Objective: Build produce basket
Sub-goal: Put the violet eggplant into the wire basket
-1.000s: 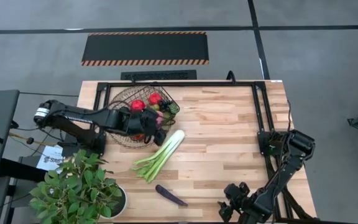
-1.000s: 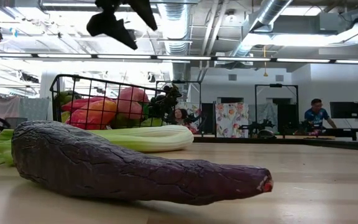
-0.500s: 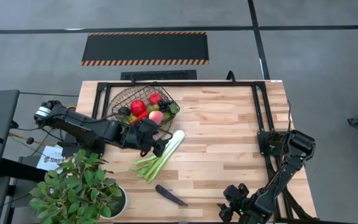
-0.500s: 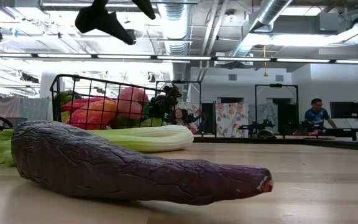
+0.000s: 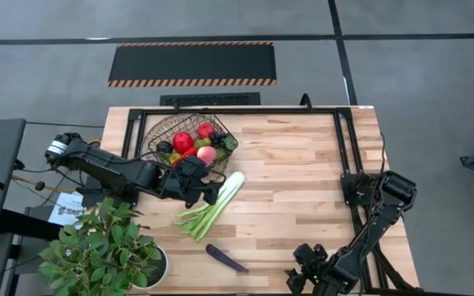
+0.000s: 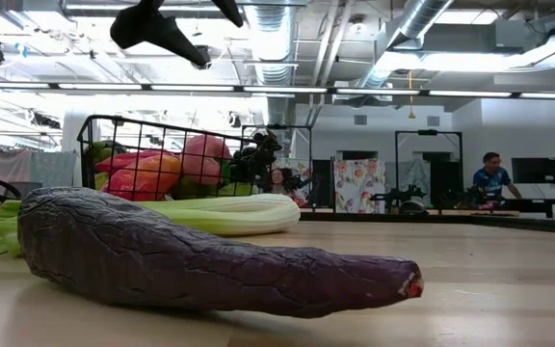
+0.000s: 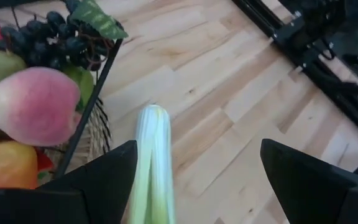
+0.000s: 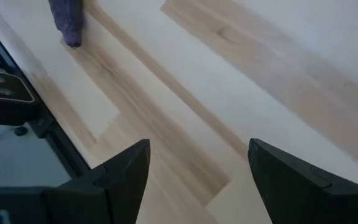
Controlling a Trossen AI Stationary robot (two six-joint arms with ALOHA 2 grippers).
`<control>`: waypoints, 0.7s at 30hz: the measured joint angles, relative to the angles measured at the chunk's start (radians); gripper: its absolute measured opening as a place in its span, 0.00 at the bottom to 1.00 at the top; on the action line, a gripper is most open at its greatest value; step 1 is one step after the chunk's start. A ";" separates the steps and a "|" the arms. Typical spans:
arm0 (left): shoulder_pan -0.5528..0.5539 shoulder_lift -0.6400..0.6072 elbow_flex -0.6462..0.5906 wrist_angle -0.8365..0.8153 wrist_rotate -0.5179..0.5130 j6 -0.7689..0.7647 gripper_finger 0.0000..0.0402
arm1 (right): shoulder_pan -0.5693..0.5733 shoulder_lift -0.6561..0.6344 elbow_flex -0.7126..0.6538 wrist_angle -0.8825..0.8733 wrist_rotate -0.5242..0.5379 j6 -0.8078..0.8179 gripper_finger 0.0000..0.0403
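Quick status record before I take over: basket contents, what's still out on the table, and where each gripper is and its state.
basket: far-left part of table, holding red apples, a peach, dark grapes
celery stalk: flat on the table, beside the basket, not in it
aubergine: on the table near the front edge
left gripper: open, empty, over the stalk's pale end
right gripper: open, empty, at the front edge, right of the aubergine
potted plant: front-left corner

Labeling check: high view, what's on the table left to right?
Plant → basket → aubergine → right gripper. Left gripper and leek overlap the basket's span, so left out.
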 joint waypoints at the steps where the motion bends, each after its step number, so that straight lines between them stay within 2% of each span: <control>1: 0.000 0.000 0.000 0.000 0.000 -0.023 0.81 | -0.002 0.000 0.000 0.004 -0.017 0.012 0.72; 11: 0.000 0.000 0.000 0.000 0.047 -0.099 0.81 | -0.002 -0.007 0.000 0.004 -0.036 0.041 0.72; 17: -0.003 0.000 0.000 0.000 0.063 -0.138 0.81 | -0.009 -0.007 -0.010 -0.020 0.084 0.048 0.72; 21: -0.014 0.015 0.001 0.002 0.048 -0.171 0.81 | -0.043 -0.007 -0.029 -0.013 0.067 0.053 0.72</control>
